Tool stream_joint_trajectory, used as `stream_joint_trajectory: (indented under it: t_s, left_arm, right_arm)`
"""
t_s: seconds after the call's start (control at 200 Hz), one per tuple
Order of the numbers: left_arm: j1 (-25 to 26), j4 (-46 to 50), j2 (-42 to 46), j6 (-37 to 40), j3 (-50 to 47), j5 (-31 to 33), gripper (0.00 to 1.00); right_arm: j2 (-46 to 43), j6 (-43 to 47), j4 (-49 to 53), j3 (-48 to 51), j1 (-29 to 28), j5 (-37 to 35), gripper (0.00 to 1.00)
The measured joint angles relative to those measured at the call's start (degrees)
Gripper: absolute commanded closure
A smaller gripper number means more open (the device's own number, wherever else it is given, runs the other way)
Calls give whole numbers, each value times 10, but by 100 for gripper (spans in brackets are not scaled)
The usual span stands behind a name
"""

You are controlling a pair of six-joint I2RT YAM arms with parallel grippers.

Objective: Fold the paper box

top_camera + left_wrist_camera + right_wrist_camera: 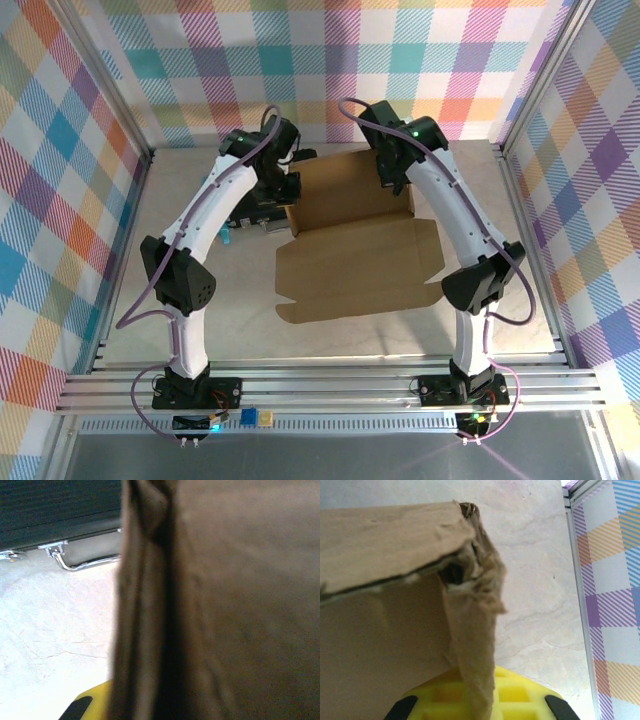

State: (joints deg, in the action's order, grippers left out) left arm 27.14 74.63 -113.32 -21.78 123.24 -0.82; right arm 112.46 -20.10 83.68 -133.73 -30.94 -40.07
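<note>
Paper box (355, 265), brown corrugated cardboard, frayed corner, flat flap on counter (240, 330), left claw (285, 205) and right claw (477, 700) pinching its walls.

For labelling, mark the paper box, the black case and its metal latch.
paper box (355, 255): top external view, on its flat near panel.
black case (55, 505): left wrist view, on its dark wall.
metal latch (52, 546): left wrist view, on its chrome bracket.

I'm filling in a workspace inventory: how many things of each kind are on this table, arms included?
Brown paper box: 1
Black case with metal latches: 1
Robot arms: 2 (left arm, right arm)
Total: 4
</note>
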Motion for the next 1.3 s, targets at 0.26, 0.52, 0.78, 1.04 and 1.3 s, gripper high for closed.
stream_joint_trajectory:
  t_s: [0.26,0.52,0.78,1.04,1.3]
  left_arm:
    - [6,-9,0,0,-21,18,100]
    - [5,17,-41,14,-26,20,100]
    - [5,60,-116,61,4,20,100]
    - [5,79,-138,80,30,27,100]
    - [10,78,-196,83,61,31,100]
  right_arm:
    - [3,-39,20,2,0,23,100]
    - [-39,-56,5,120,7,70,43]
    - [-196,57,-131,260,9,198,35]
    - [-216,186,-259,356,9,298,38]
    - [-158,327,-402,461,9,343,35]
